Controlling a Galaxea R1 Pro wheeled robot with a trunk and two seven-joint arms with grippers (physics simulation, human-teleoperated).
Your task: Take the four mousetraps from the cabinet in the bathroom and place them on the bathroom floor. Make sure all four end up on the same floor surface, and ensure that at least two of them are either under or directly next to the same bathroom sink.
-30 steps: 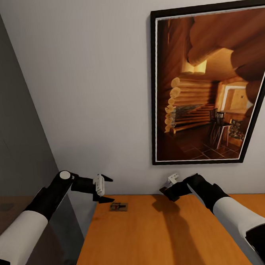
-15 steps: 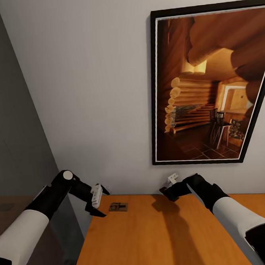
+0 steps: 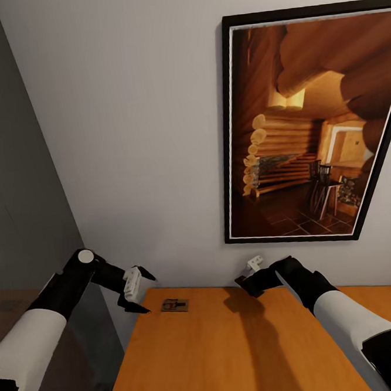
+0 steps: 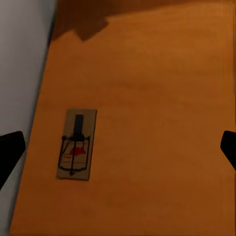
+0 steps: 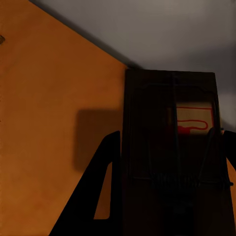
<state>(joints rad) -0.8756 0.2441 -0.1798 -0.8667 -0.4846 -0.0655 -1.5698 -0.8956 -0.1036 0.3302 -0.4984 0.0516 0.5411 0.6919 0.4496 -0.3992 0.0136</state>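
One mousetrap (image 3: pixel 175 305), a small brown board with dark wire, lies flat near the back left corner of the orange-brown cabinet (image 3: pixel 232 357) top. My left gripper (image 3: pixel 138 291) hangs open just past the cabinet's left edge, a short way left of this trap. In the left wrist view the same mousetrap (image 4: pixel 76 143) lies between the widely spread fingertips (image 4: pixel 10 153), nearer one side. My right gripper (image 3: pixel 247 279) hovers by the wall over the cabinet's back edge. It is shut on a second mousetrap (image 5: pixel 172 157), seen dark between its fingers (image 5: pixel 105 187).
A large black-framed picture (image 3: pixel 313 121) of a log cabin hangs on the white wall right behind the cabinet. A grey wall (image 3: pixel 17 174) stands at the left, with a narrow dark gap between it and the cabinet's left side.
My left gripper has drawn back to the left and slightly down, from above the cabinet's corner to just off its left edge. The right arm and both traps have not moved.
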